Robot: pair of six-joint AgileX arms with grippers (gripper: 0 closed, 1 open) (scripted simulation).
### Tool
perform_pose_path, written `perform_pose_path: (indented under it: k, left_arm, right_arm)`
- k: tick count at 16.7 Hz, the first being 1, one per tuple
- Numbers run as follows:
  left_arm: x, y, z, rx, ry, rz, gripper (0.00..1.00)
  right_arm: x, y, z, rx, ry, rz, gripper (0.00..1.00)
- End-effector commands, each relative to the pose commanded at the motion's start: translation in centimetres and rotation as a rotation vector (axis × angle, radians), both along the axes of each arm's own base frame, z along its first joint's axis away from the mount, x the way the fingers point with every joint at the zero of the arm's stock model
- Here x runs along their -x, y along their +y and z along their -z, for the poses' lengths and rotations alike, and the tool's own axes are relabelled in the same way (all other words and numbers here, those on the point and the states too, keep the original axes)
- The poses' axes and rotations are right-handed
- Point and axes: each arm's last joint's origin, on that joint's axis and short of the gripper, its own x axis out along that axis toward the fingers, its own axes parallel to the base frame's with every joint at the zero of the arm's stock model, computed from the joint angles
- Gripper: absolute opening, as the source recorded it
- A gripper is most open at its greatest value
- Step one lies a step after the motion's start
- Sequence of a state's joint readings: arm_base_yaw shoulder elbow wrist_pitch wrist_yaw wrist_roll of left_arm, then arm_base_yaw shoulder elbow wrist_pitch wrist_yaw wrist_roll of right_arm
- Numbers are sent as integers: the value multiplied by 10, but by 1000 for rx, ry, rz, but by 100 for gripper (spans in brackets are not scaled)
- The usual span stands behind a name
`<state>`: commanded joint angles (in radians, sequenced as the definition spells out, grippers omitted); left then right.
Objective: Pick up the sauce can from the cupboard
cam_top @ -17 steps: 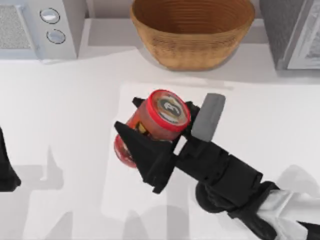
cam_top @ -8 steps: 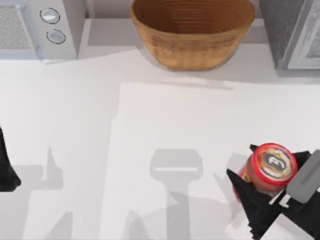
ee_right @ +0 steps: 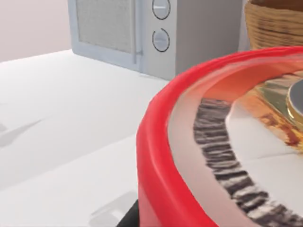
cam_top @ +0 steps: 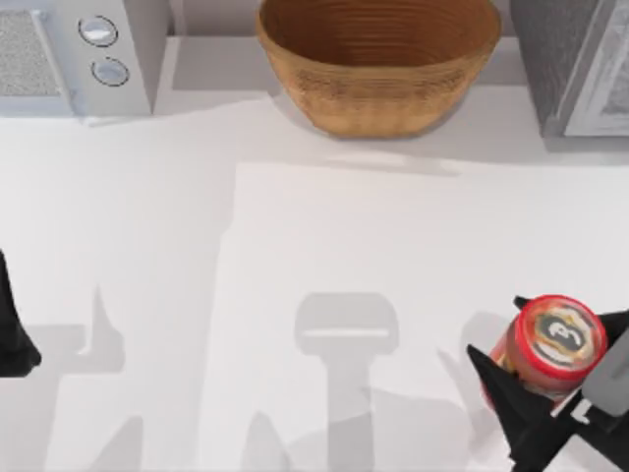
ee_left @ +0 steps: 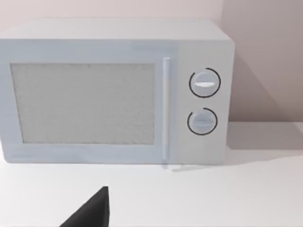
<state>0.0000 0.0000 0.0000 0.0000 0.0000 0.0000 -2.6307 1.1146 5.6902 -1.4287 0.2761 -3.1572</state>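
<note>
The sauce can [cam_top: 550,346], with its red lid, dark-and-cream emblem and orange-brown body, hangs above the table at the front right of the top view. My right gripper [cam_top: 555,388] is shut on it, one black finger [cam_top: 506,393] on its left side. Up close in the right wrist view, the can's red lid rim [ee_right: 161,165] is huge. My left arm [cam_top: 12,334] sits parked at the table's left edge; one dark fingertip [ee_left: 92,213] of it pokes into the left wrist view. No cupboard is in view.
A woven basket [cam_top: 378,64] stands at the back centre. A white microwave [cam_top: 79,54] stands at the back left, seen front-on in the left wrist view as the microwave [ee_left: 113,94]. A grey appliance [cam_top: 575,59] fills the back right corner.
My right gripper has carried the sauce can from the middle of the table to the front right, and in the last half second a little farther right and toward the front edge.
</note>
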Motion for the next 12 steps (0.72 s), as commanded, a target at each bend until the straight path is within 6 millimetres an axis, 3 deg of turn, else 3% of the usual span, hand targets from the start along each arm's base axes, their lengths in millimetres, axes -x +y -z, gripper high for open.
perform_pose_path:
  k: [3, 12]
  left_arm:
    - [0, 0, 0, 0, 0, 0, 100]
    - [0, 0, 0, 0, 0, 0, 100]
  right_arm:
    - [-3, 3, 2, 1, 4, -3, 0]
    - [-43, 42, 26, 0, 0, 0, 0]
